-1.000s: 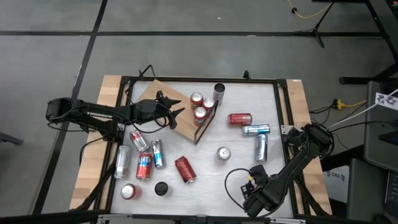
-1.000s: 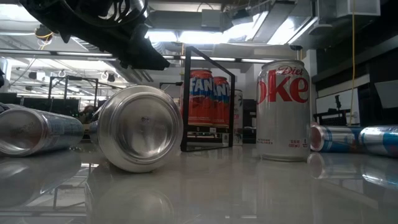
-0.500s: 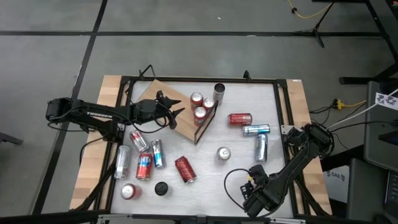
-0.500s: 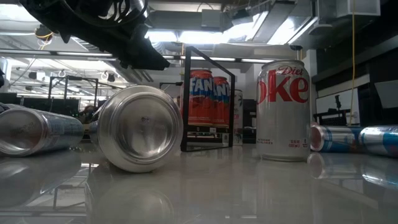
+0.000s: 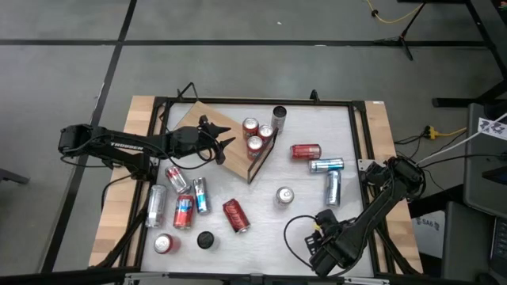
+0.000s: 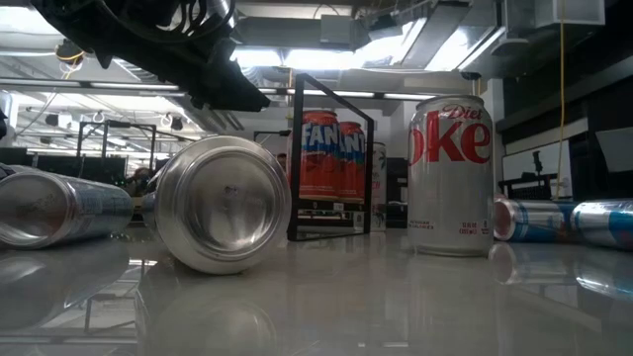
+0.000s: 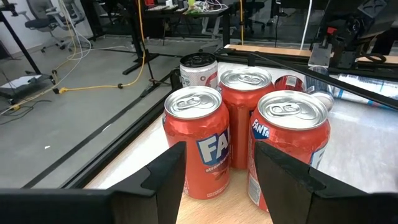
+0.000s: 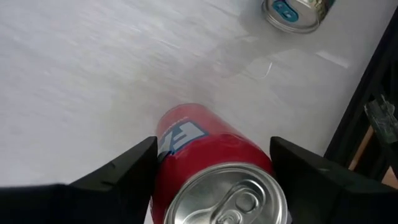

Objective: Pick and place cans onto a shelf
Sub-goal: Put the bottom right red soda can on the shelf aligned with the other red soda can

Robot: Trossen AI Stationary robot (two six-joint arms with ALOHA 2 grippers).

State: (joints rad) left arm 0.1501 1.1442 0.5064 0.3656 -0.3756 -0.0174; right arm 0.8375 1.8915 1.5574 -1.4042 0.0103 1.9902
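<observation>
Three red cans [image 5: 255, 134] stand upright on the light-brown shelf [image 5: 207, 127], beside its black frame [image 6: 331, 158]. My left gripper [image 7: 217, 180] hovers open over the board, level and just short of those cans [image 7: 245, 112]. Another red can [image 8: 211, 162] stands upright on the white table near the front right. My right gripper [image 8: 214, 168] points down over it, open, one finger on either side. In the high view my right gripper [image 5: 329, 237] hides that can. Several more cans [image 5: 184, 207] lie loose on the table. My right gripper comes at the upright red can from above, its fingers [image 8: 124, 180] close beside two opposite sides of the can's wall [image 8: 171, 146]. Whether they touch the wall I cannot tell. The can stands on the table.
A dark-topped can [image 5: 279, 116] stands past the shelf's frame. A Diet Coke can [image 6: 450, 173] stands mid-table, and silver-blue cans [image 5: 327, 176] lie to its right. A black-topped can stands near the front left. A black rail [image 8: 367, 112] borders the table's right side.
</observation>
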